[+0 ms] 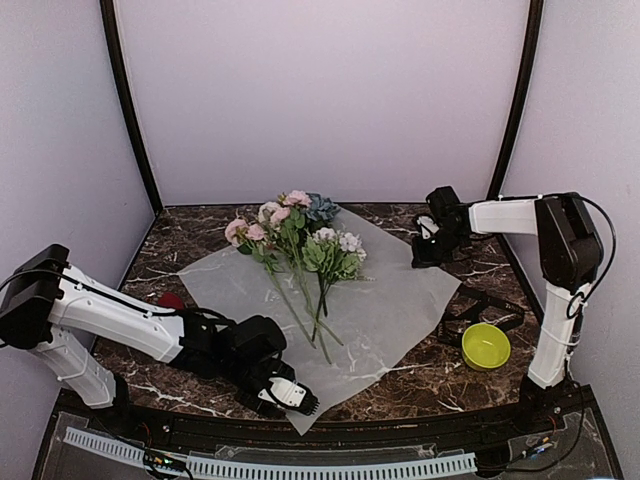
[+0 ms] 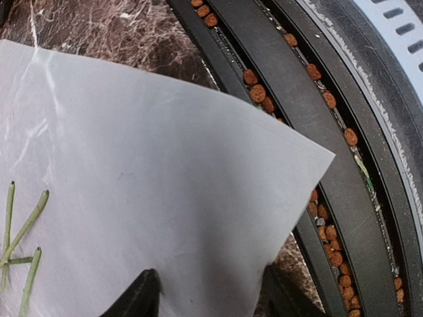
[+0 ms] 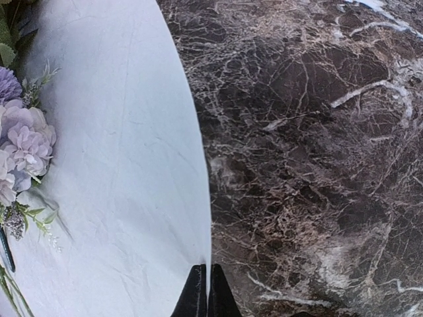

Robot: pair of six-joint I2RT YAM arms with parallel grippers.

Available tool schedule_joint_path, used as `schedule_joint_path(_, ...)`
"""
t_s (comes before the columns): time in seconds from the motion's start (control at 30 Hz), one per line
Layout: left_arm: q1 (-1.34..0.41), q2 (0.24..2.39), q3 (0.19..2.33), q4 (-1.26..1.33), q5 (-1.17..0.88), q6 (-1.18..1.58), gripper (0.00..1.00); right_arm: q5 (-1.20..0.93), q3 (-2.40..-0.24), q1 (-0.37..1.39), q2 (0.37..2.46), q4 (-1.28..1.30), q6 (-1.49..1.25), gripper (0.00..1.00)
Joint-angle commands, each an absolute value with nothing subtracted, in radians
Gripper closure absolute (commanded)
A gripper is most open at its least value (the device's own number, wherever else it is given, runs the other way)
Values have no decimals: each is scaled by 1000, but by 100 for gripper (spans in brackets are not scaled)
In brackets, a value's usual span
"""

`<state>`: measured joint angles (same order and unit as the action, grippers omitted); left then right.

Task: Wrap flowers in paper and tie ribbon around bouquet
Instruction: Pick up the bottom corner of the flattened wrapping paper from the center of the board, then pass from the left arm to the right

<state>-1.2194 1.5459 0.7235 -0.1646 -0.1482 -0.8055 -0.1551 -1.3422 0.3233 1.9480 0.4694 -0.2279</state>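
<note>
Left gripper (image 1: 298, 398) jaws apart, straddling paper (image 1: 400, 300) corner at 6 o'clock; right gripper (image 3: 208, 294) fingers together at 3 o'clock edge. I judge wrapping barely begun: next, pinch corner, fold over flowers (image 1: 295, 235).

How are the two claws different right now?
The left claw is open, spread wide at the near corner of the paper; the right claw is shut tight. The left claw is at the front of the sheet, while the right claw is farther back, at its right edge. Both sit right at the rim of the same paper.
</note>
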Motion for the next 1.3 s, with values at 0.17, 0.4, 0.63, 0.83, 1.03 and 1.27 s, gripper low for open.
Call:
schedule_joint_path(0.17, -1220, 1522, 682, -130, -129, -784, 78, -132, -1347, 324, 1897, 476, -213, 100)
schedule_joint_path(0.4, -1220, 1483, 681, -95, -101, -738, 100, -103, -1367, 324, 1872, 519, -203, 89)
schedule_joint_path(0.63, -1165, 1398, 688, -10, -140, -658, 100, 60, -1412, 324, 1810, 577, -217, 51)
schedule_joint_path(0.83, -1079, 1361, 706, 21, -222, -597, 100, 215, -1435, 412, 1790, 627, -177, 45)
schedule_joint_path(1.03, -1009, 1387, 733, 26, -245, -563, 100, -9, -1364, 549, 1690, 575, -24, 41)
schedule_joint_path(1.27, -947, 1422, 741, 64, -289, -518, 100, -750, -1039, 696, 1492, 235, 13, 27)
